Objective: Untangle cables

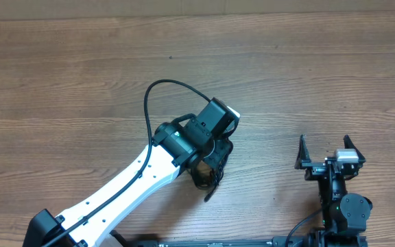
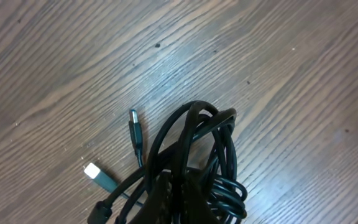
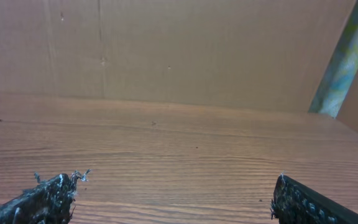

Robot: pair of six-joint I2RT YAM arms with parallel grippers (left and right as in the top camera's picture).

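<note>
Left gripper (image 1: 211, 171) clenched on the tangled thin black cables (image 2: 194, 162); idle right gripper (image 1: 326, 152), released wide, should draw the white-tipped plug (image 2: 95, 173) free.

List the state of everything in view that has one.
Bundle of thin black flexible cables: tangled in one clump held up above the brown wooden table.
Small dark plug end: free, sticking out of the clump.
Small white-tipped plug end: free, sticking out of the clump.
Left fingers: shut, holding up the clump.
Right fingers: open wide, empty, apart from the cables.
</note>
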